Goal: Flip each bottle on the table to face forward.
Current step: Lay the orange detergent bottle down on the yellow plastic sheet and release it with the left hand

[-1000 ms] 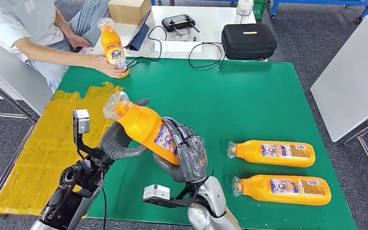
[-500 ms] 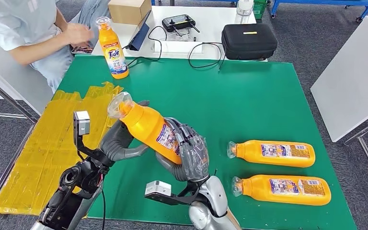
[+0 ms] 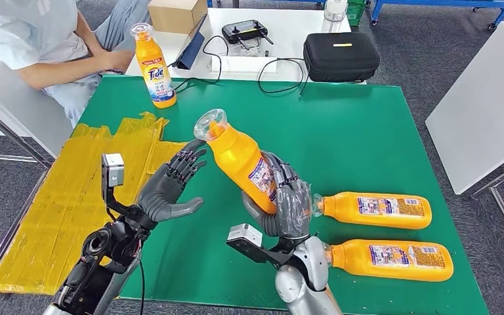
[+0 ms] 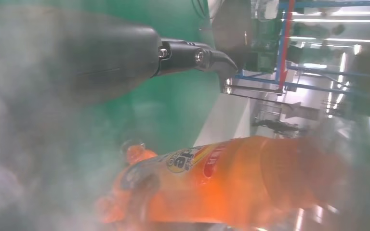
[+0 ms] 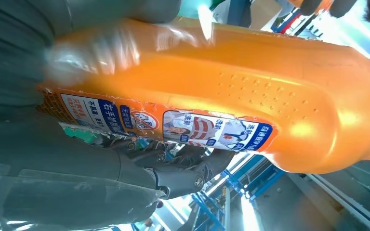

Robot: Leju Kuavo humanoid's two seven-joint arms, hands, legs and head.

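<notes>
Orange Tide-labelled bottle (image 3: 241,159) clasped in right hand (image 3: 283,202); left hand (image 3: 168,186) spread, empty.

Orange bottle (image 5: 250,82) in the right hand (image 5: 53,159); printed back label (image 5: 173,126) towards dark fingers (image 5: 183,178)

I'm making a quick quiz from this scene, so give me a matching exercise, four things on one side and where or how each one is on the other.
Things:
1. right hand
2. left hand
3. Tide bottle
4. black case

States:
A. standing upright on the green mat
B. gripping a tilted orange bottle
C. on the white table
D. open, holding nothing

Pairs: 1-B, 2-D, 3-A, 4-C
</notes>
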